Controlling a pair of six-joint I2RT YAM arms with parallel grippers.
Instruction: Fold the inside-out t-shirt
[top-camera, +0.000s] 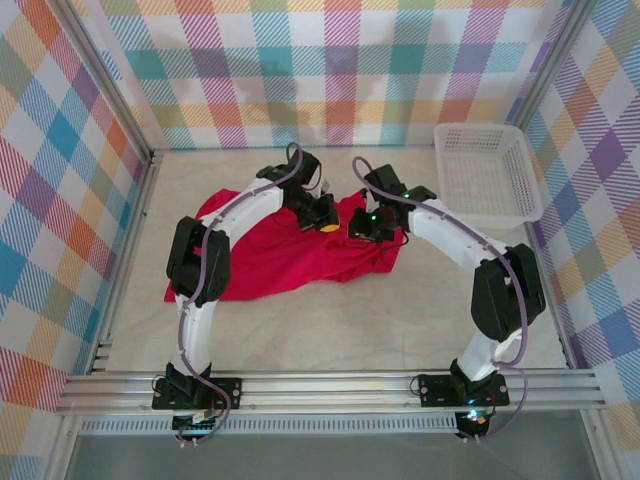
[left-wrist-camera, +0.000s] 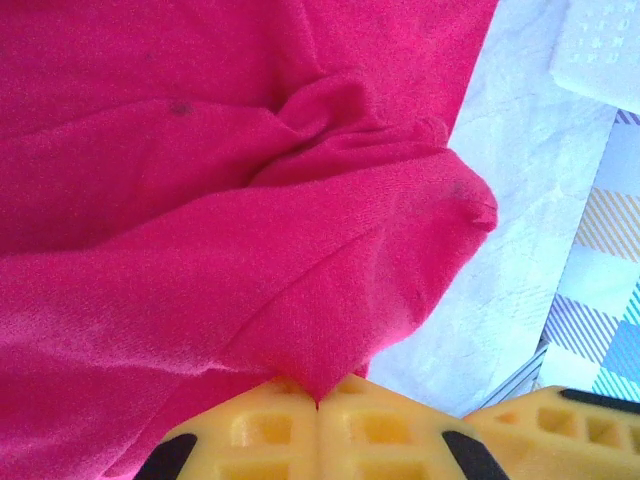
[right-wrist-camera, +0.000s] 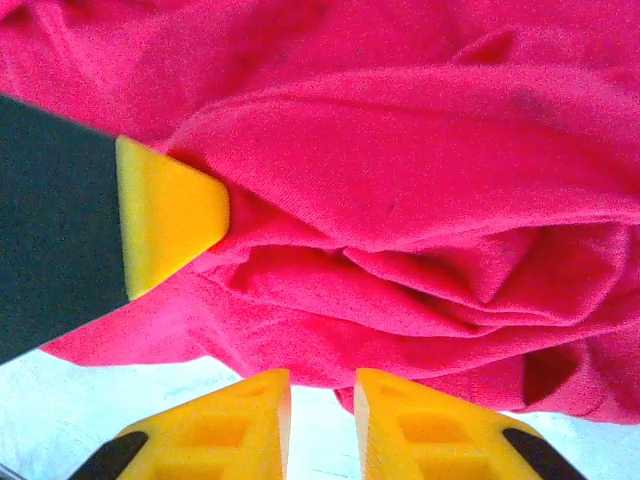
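Pale marbled table (top-camera: 350, 320), plaid walls (top-camera: 330, 70), red t-shirt (top-camera: 270, 260), white basket (top-camera: 490, 180)

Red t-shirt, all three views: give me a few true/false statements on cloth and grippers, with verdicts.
1. The left gripper is shut on a pinch of the t-shirt. True.
2. The right gripper is clamped on cloth. False: its jaws stand apart with nothing between them.
3. The t-shirt lies in the basket. False: it lies on the table, left of the basket and apart from it.
4. In the top view both grippers sit close together over the far side of the t-shirt. True.
5. The t-shirt is folded into a neat rectangle. False: it lies spread out and rumpled.
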